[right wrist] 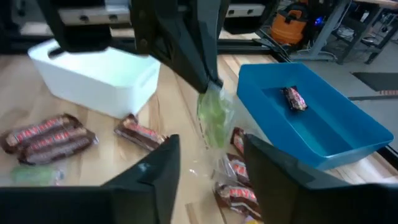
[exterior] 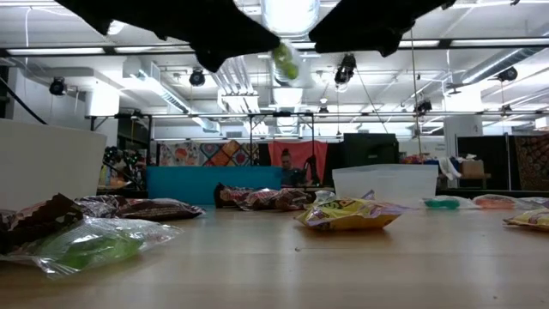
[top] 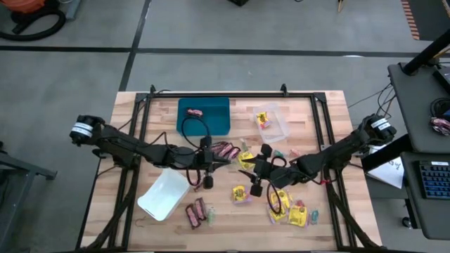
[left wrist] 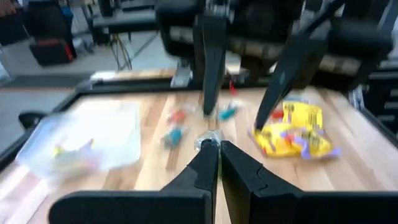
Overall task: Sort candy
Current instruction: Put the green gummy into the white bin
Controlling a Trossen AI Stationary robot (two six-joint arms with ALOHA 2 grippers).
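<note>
The two arms meet above the middle of the wooden bench [top: 330, 119]. The left tool [top: 209, 181] is clenched on a green sweet in a clear wrapper [right wrist: 213, 118]; the right wrist view shows the wrapper hanging from its closed dark fingers [right wrist: 198, 59] above the bench, and the low view shows the same green sweet [exterior: 286, 58] held up in the air between the two dark arms. The right tool [top: 256, 188] sits just beside it, facing the sweet, with its two fingers spread apart and nothing between them.

The rest of the candy lies scattered on the bench. One brown-red mini bar [top: 195, 112] lies inside the blue tray [top: 214, 121] at the far side, and a yellow packet [top: 262, 119] lies in the clear tray [top: 280, 125] next to it. The white tray [top: 164, 194] stands tilted near the front left. More mini bars [top: 225, 150] lie between the blue tray and the tools, and others [top: 195, 213] lie just beside the white tray. Yellow packets with red marks [top: 297, 214] cluster at the front right, with one [top: 239, 194] near the right tool. Small pastel sweets [left wrist: 174, 134] lie near the clear tray.
</note>
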